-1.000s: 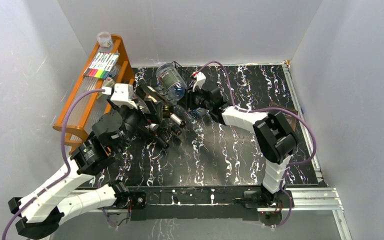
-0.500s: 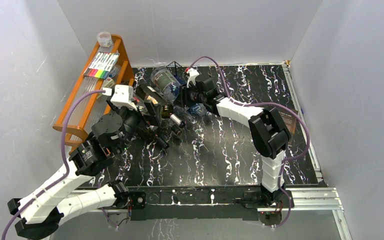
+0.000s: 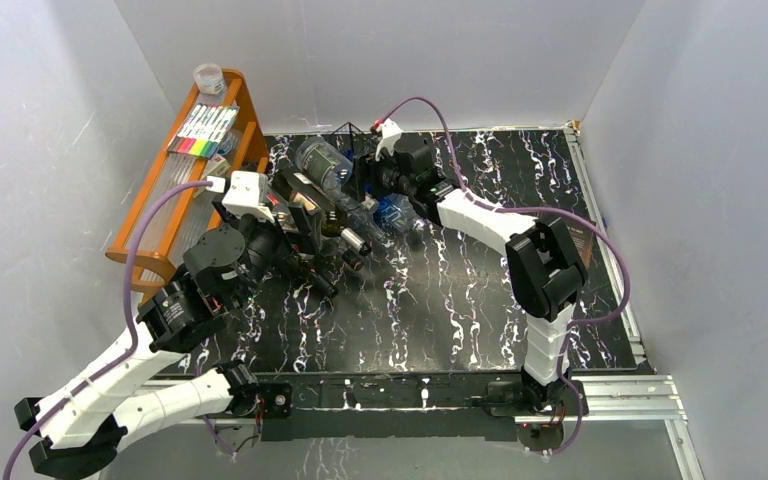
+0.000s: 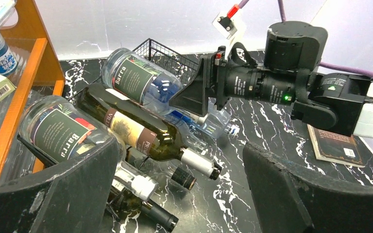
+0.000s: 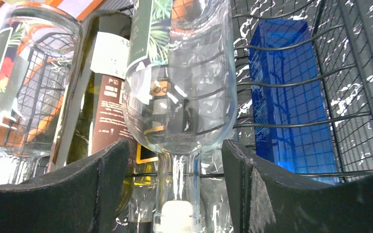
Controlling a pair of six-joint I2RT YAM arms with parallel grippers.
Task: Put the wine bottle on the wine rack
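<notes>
**Right gripper** [image 5: 175, 145]: the fingers [image 5: 102, 189] are spread wide, one on each side of the shoulder of the wine bottle [image 5: 179, 97]. This is a clear bottle with a dark leaf-print label, and its neck and white cap point back toward the palm. It cannot be determined whether the pads press on the glass.

The wine bottle lies tilted, base toward the far-left corner, across the wine rack [image 4: 167, 52]. The rack stands at the far edge of the bench [image 4: 272, 141], left of centre. The wine bottle lies over a dark bottle [image 4: 141, 136], and a second clear bottle [image 4: 63, 128] lies beside that one. A blue container [image 5: 291, 97] shows behind the rack wires.

**Left gripper** [image 4: 179, 150]: the fingers are fully apart with nothing held, positioned near the bottle necks.

An orange shelf unit [image 4: 39, 48] lines the left edge.
</notes>
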